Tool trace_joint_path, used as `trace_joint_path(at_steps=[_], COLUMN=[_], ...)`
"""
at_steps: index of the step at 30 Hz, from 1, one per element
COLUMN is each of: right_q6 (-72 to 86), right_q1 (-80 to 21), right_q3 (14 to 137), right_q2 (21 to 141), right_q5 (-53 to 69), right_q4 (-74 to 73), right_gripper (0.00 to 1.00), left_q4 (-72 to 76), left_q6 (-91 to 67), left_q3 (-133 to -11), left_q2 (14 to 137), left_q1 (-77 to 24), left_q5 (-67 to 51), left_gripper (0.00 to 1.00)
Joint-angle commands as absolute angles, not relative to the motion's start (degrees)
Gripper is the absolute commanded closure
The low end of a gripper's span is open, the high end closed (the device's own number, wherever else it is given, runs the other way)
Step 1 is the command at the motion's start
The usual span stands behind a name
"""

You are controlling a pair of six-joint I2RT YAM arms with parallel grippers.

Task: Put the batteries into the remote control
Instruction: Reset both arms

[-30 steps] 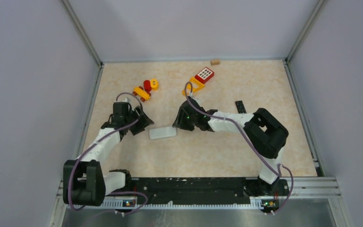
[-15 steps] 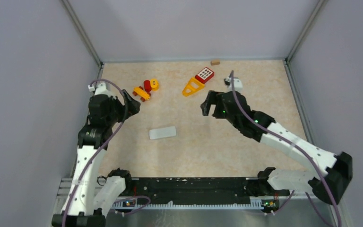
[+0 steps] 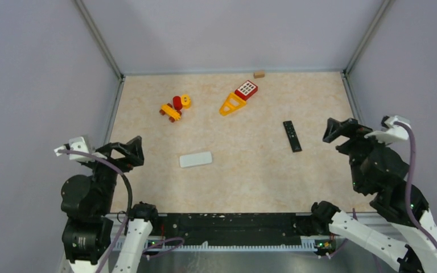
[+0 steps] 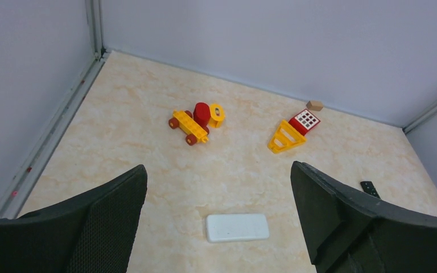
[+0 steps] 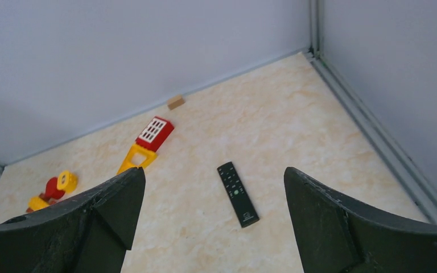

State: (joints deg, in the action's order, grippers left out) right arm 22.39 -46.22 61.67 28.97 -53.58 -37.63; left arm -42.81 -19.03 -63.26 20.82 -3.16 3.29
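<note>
A black remote control [image 3: 292,136] lies button side up on the right half of the table; it also shows in the right wrist view [image 5: 237,194] and at the edge of the left wrist view [image 4: 369,188]. A white flat rounded slab [image 3: 196,160] lies at the table's middle, also in the left wrist view [image 4: 237,227]. No batteries show in any view. My left gripper [image 3: 130,152] is open and empty, raised at the left edge, above and short of the slab [image 4: 219,170]. My right gripper [image 3: 342,131] is open and empty, raised at the right edge, facing the black remote [image 5: 213,170].
A yellow and red toy car [image 3: 175,108] stands at the back left. A yellow triangle with a red keypad block [image 3: 239,98] lies at the back middle. A small wooden block [image 3: 259,74] sits by the back wall. Walls enclose three sides.
Both arms have pulled away from the white slab, risen and swung back to their own sides. The black remote, earlier partly behind the right arm, is in full view.
</note>
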Motion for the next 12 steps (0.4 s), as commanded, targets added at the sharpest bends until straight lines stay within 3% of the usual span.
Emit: trace_joint_path(at_steps=[1,12], right_q6=[15.7,17.1], right_q1=[-45.9,-45.9], right_q3=[63.7,63.3], right_q2=[25.4,24.8], right_q5=[-61.5,-61.4], right_q4=[-38.6,-39.1], right_gripper=[0.07,0.06], left_q4=[-46.5,-48.1], left_q6=[-16.0,-16.5], left_q3=[-67.1,-66.8], left_q2=[19.1,18.2], left_q1=[-3.2,-3.2], left_q5=[6.4,8.2], left_gripper=[0.01,0.01])
